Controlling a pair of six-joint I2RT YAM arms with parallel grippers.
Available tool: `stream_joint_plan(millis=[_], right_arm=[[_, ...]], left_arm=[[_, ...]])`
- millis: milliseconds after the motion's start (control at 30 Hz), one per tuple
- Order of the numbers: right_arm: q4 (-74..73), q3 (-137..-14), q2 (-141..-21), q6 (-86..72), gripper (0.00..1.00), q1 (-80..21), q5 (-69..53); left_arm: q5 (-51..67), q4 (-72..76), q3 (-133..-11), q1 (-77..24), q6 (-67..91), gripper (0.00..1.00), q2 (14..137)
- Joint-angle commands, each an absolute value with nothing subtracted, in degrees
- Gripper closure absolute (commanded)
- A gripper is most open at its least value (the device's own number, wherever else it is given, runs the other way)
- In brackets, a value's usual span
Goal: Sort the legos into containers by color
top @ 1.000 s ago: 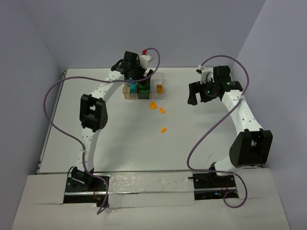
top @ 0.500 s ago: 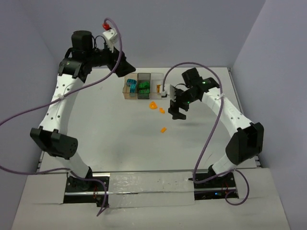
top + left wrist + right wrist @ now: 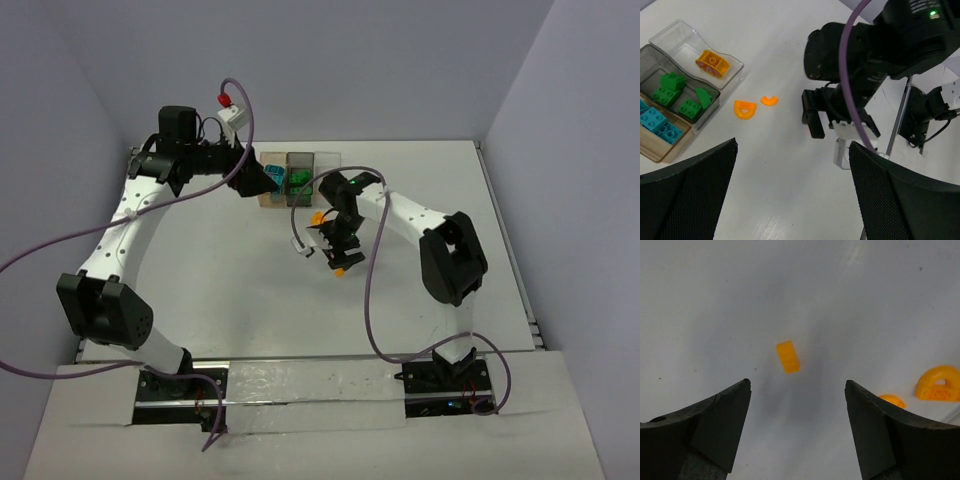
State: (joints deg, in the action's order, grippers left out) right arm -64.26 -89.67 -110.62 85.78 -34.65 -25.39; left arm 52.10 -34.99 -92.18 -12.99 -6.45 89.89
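Table [image 3: 200, 270]: white; the row of boxes [image 3: 300, 158] is set near its far edge, and every place below is given from that row.
Left arm [image 3: 125, 215]: arched up and over towards the brown end of the row.
Right arm [image 3: 410, 215]: bent across the near side of the row, past its clear end.
Left gripper [image 3: 792, 147]: held in the air above the brown end of the row. Its jaws are spread wide and nothing is held between them.
Right gripper [image 3: 797, 387]: held low over the table on the near side of the row. Its jaws are spread wide and nothing is gripped.
Brown box [image 3: 662, 149]: at one end of the row, joined to the grey box.
Grey box [image 3: 655, 60]: in the middle of the row.
Clear box [image 3: 682, 47]: at the other end of the row.
Blue bricks [image 3: 659, 124]: kept in the brown box.
Green bricks [image 3: 670, 87]: several, piled in the grey box.
Orange brick [image 3: 712, 61]: laid alone in the clear box.
Orange arch [image 3: 745, 109]: loose on the table, just beside the near wall of the row.
Orange curved piece [image 3: 769, 100]: loose, beside the arch, near the row.
Small orange brick [image 3: 788, 357]: loose, the piece farthest from the row. It is seen on the table below the gap of the right jaws, untouched.
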Motion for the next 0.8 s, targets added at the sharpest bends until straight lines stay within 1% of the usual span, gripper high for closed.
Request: stream_joint_plan(millis=[0, 33, 167, 300, 367, 567, 767], right_arm=[[-66.8, -92.3, -112.4, 92.0, 0.23, -36.6, -23.8], [-66.3, -91.8, -112.6, 92.3, 0.23, -37.1, -23.6], [-64.7, -90.8, -114.1, 92.9, 0.31, -37.6, -22.6], [-62.1, -86.5, -113.4, 94.5, 0.36, -37.7, -19.5], [-60.2, -84.0, -113.0, 94.1, 0.36, -38.1, -18.7], [-58.4, -81.6, -113.7, 91.4, 0.37, -38.4, -17.4], [-57.4, -82.8, -115.3, 89.6, 0.40, -38.1, -17.5]], left_arm=[[54.4, -28.5, -89.8, -12.2, -5.2, 0.01, 84.6], [54.4, -27.0, -88.7, -12.0, -4.8, 0.01, 84.1], [58.0, -24.5, -87.2, -9.4, -2.3, 0.01, 83.2], [59.9, -24.6, -87.1, -8.0, -1.6, 0.01, 83.5], [60.0, -24.5, -87.1, -7.9, -1.6, 0.01, 83.5], [59.7, -24.3, -87.4, -7.8, -1.6, 0.01, 83.3], [59.9, -23.8, -86.8, -7.8, -0.9, 0.01, 83.7]])
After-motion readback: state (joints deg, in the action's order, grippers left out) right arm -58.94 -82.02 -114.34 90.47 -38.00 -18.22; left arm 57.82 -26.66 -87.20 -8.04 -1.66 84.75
